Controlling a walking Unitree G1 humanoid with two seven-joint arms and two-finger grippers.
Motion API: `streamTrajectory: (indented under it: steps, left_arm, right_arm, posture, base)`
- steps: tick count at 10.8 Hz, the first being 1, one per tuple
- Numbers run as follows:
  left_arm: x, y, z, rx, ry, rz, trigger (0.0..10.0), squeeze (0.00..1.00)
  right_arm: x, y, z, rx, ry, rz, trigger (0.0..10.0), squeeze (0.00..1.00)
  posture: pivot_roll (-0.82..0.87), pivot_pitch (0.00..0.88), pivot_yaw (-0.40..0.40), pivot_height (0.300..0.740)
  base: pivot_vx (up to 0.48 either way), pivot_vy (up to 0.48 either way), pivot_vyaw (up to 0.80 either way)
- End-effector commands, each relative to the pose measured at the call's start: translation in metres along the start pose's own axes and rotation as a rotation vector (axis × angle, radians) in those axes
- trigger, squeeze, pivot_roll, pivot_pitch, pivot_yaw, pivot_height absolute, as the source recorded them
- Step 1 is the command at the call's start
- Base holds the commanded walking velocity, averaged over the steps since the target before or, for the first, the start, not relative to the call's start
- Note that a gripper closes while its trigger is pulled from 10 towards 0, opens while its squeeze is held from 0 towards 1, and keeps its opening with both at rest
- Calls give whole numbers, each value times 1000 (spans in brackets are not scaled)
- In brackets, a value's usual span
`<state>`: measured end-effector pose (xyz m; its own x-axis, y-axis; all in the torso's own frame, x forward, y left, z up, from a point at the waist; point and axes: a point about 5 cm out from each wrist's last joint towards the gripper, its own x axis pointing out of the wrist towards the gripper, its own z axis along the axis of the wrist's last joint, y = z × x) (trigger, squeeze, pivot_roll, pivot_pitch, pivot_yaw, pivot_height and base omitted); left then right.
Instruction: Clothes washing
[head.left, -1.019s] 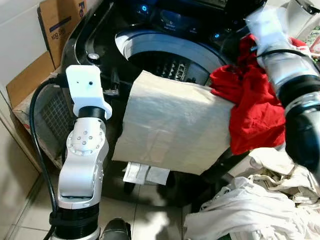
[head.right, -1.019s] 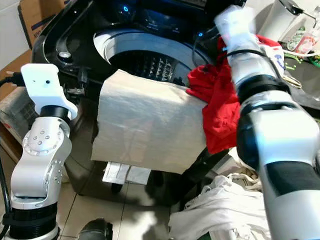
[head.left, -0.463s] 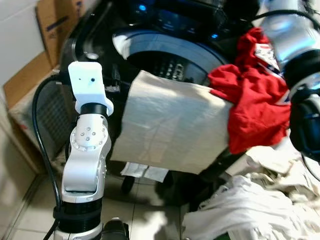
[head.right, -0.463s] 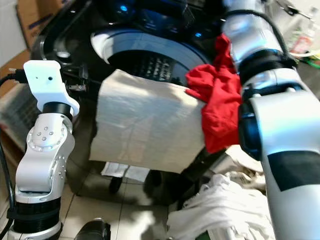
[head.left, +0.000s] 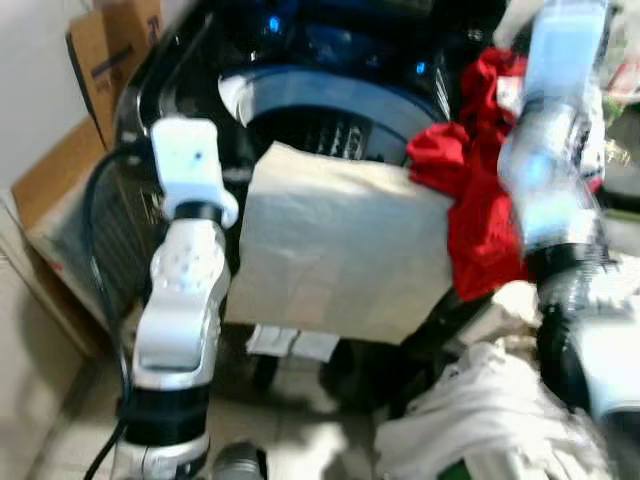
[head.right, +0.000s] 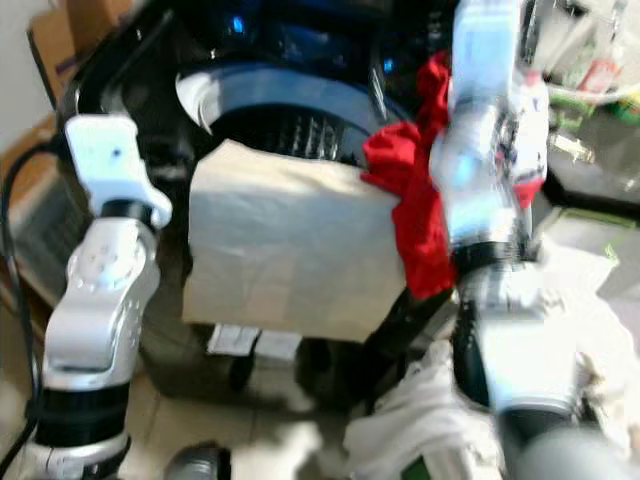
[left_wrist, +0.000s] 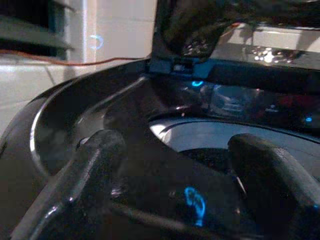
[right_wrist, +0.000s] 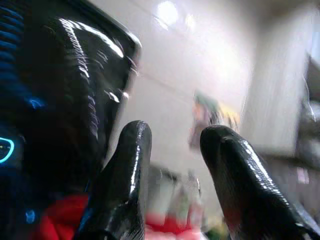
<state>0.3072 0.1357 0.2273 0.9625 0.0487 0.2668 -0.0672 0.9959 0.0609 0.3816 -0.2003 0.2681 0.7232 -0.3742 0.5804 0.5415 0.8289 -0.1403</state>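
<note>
A black top-loading washing machine (head.left: 180, 90) stands with its drum (head.left: 330, 125) uncovered. A beige cloth (head.left: 335, 245) hangs over its front rim. Beside it, a red garment (head.left: 475, 215) is draped over the right rim. My left arm (head.left: 185, 300) reaches up to the washer's left side. In the left wrist view my left gripper (left_wrist: 175, 165) is open and empty, facing the drum and the lit control panel (left_wrist: 250, 100). My right arm (head.left: 555, 150) is raised and blurred in front of the red garment. My right gripper (right_wrist: 172, 145) is open and empty above the washer's back.
A heap of white laundry (head.left: 480, 420) lies on the floor at the lower right. A cardboard box (head.left: 105, 50) leans at the back left of the washer. White papers (head.left: 290, 343) lie under the hanging cloth, on tiled floor (head.left: 70, 430).
My right arm has swung left and now stands blurred in front of the red garment. The whole picture has shifted a little. The cloth and the red garment lie as before.
</note>
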Motion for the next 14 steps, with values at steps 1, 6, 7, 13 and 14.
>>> streamTrajectory:
  steps: [1,6,7,13,14]
  left_arm:
    - [2,-10,0,-11,-2,-50,10000,0]
    - [7,-8,-1,12,-30,-61,10000,0]
    - [7,-8,-1,13,-32,-62,10000,0]
    - [10,-5,-5,41,-30,-57,10000,0]
    - [9,-2,-5,47,-32,-48,10000,0]
  right_arm:
    - [6,-15,5,57,6,-86,10000,0]
    - [-56,-44,-2,324,98,-21,10000,0]
    - [-64,-46,-1,303,96,7,10000,0]
    - [-61,-15,-73,196,488,105,10000,0]
    - [-60,-10,-76,206,504,113,10000,0]
  posture:
    - [131,0,-79,740]
    - [109,0,-58,740]
    - [109,0,-58,740]
    - [140,0,-58,740]
    - [150,0,-63,740]
  base:
    - [0,0,0]
    - [0,0,0]
    - [0,0,0]
    - [0,0,0]
    - [0,0,0]
